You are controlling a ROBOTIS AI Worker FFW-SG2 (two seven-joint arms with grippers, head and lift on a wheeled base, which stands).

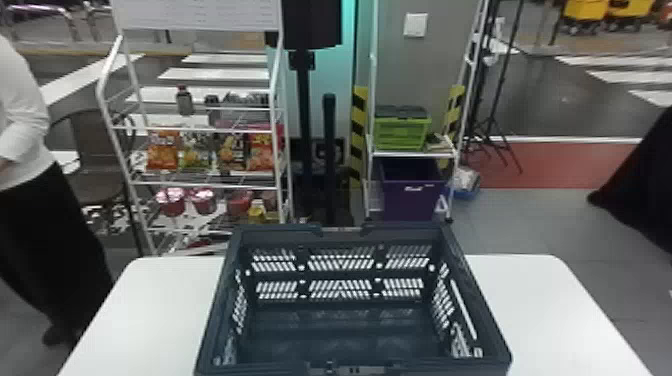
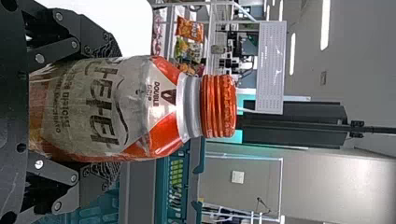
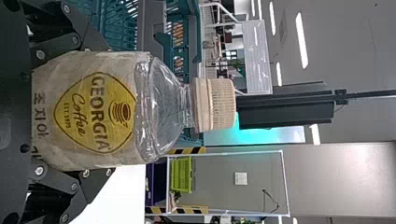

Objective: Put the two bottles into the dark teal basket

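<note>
Orange bottle (image 2: 126,109) bears black lettering (image 2: 106,136); clear bottle (image 3: 140,109), yellow emblem (image 3: 88,112).

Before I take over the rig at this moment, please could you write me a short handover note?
Left gripper: closed around the orange-capped bottle, held upright.
Right gripper: closed around the bottle with the pale cap and yellow label, also upright.
Basket: on the white table, open at the top.
Done: both bottles are grasped.
Left: neither bottle is in the basket yet; each should probably be brought over it, lowered and released.
</note>
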